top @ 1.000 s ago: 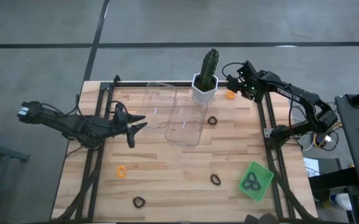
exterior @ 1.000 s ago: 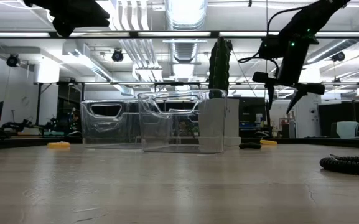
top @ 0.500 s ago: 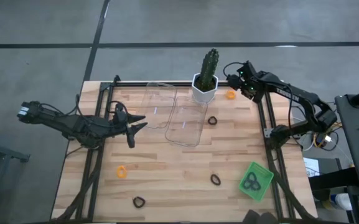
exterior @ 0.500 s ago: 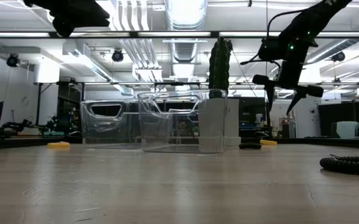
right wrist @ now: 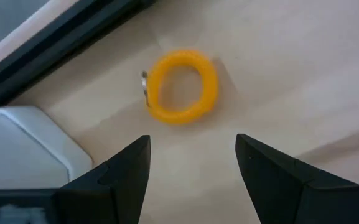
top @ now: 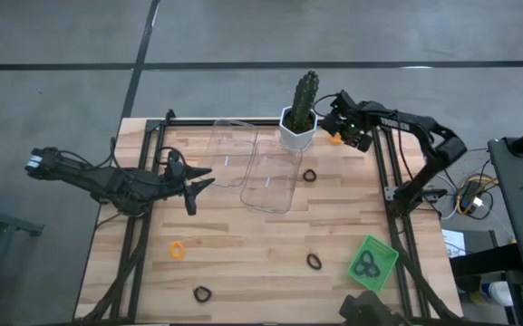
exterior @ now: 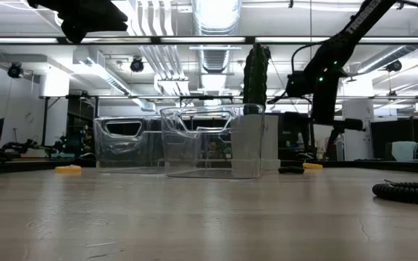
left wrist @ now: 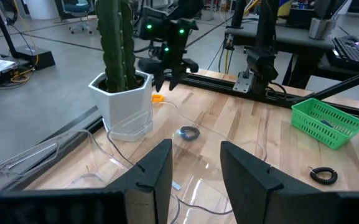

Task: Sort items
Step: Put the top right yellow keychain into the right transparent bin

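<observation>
An orange ring (right wrist: 180, 87) lies flat on the table at the far right, beside the cactus's white pot (top: 297, 132); it also shows in the high view (top: 334, 139). My right gripper (right wrist: 191, 144) is open just above it, pointing down, with a finger on either side and touching nothing. My left gripper (top: 198, 185) is open and empty, held above the table's left half. Another orange ring (top: 177, 248) and black rings (top: 309, 175), (top: 314, 261), (top: 202, 293) lie loose on the table.
Two clear plastic trays (top: 234, 149), (top: 275, 177) stand at the far middle. A cactus (top: 305, 93) in its pot stands behind them. A green square tray (top: 372, 263) at the near right holds black rings. Black frame rails run along the table's left and right sides.
My right gripper has come down toward the orange ring, shifted a little toward the cactus, and turned about its wrist. The ring has stayed in place.
</observation>
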